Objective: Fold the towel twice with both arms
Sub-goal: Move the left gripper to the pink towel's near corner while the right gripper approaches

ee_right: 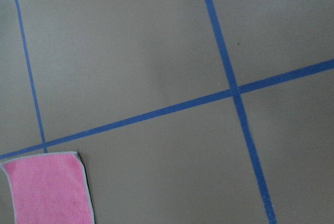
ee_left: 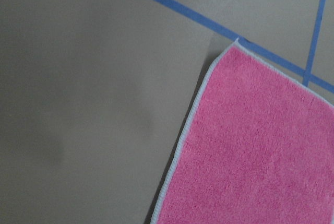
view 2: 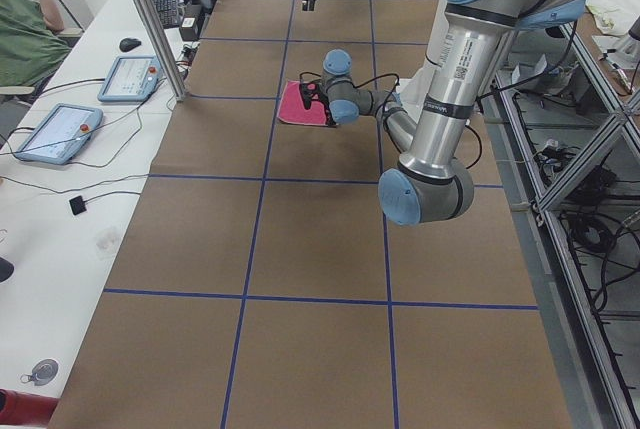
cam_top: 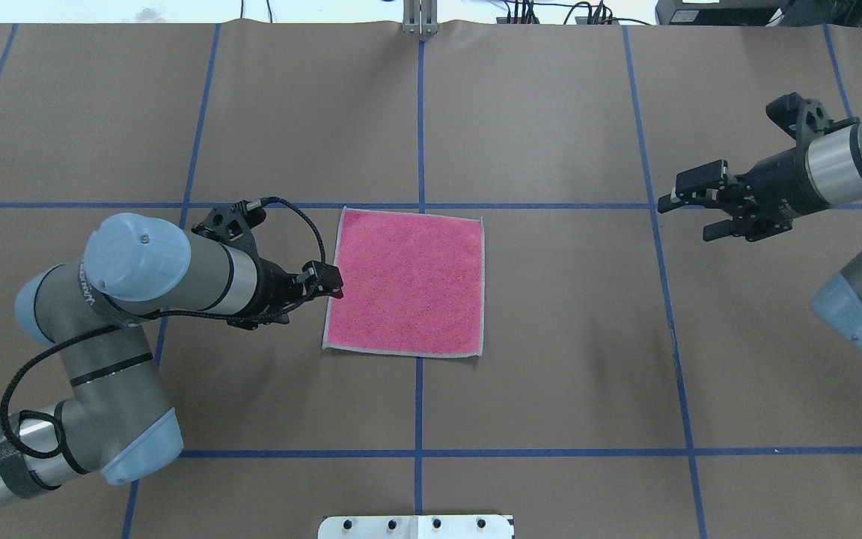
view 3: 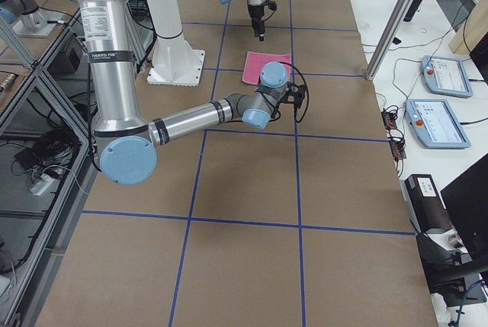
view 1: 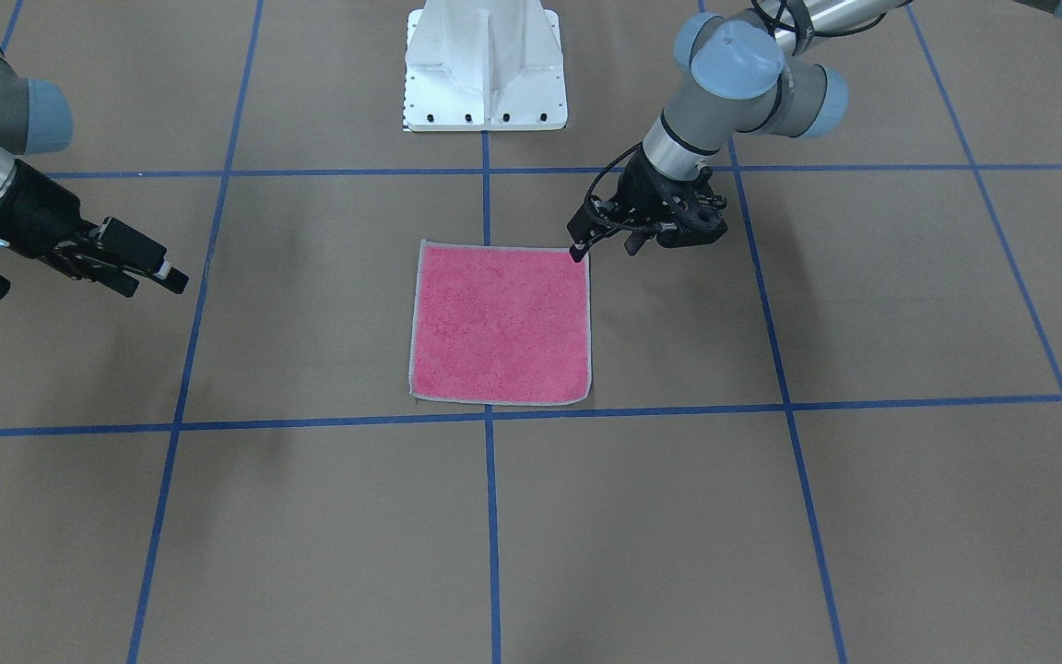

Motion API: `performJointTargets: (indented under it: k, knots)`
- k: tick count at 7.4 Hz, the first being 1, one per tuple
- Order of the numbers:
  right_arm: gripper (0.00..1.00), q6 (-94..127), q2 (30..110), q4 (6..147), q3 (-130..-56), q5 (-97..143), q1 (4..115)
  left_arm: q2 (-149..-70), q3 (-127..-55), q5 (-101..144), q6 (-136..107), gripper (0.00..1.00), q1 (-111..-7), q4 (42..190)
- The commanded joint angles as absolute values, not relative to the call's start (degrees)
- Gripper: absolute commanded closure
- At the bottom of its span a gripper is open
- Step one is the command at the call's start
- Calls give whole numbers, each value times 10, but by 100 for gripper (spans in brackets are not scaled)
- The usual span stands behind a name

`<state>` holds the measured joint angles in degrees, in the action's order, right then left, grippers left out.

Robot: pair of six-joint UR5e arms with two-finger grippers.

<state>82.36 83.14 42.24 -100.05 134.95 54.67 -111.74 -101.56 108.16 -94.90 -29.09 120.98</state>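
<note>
The pink towel point(view 1: 501, 323) lies flat and unfolded on the brown table, pink face up, with its pale border showing all round; it also shows in the overhead view point(cam_top: 405, 281). My left gripper point(view 1: 605, 247) hovers low beside the towel's left edge point(cam_top: 326, 286), fingers apart and empty. The left wrist view shows that edge and one corner of the towel point(ee_left: 261, 145). My right gripper point(cam_top: 689, 215) is open and empty, well off to the towel's right point(view 1: 153, 277). The right wrist view shows two corners of the towel point(ee_right: 47, 190).
The white pedestal base point(view 1: 485, 65) stands at the robot's edge of the table. Blue tape lines point(cam_top: 420, 112) grid the brown surface. A side bench with tablets point(view 2: 55, 134) and a seated person point(view 2: 25, 29) lies beyond the table's far edge.
</note>
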Motion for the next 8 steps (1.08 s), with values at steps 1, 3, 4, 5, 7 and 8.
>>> performJointTargets:
  k: [1, 3, 4, 5, 7, 8]
  knots:
    - [0, 831, 819, 419, -1013, 1343, 508, -1120, -1008, 1074, -951, 0, -265, 1210]
    - [0, 839, 817, 419, -1013, 1322, 479, -1140, -971, 1050, -950, 2, -254, 1213]
    - [0, 840, 814, 419, -1013, 1322, 477, -1141, -963, 1049, -950, 9, -254, 1215]
    - [0, 840, 811, 419, -1013, 1322, 476, -1142, -963, 1049, -950, 17, -254, 1215]
    - [0, 840, 811, 419, -1014, 1323, 476, -1142, -964, 1049, -951, 29, -254, 1215]
    - [0, 840, 809, 419, -1014, 1323, 476, -1141, -965, 1049, -951, 33, -254, 1215]
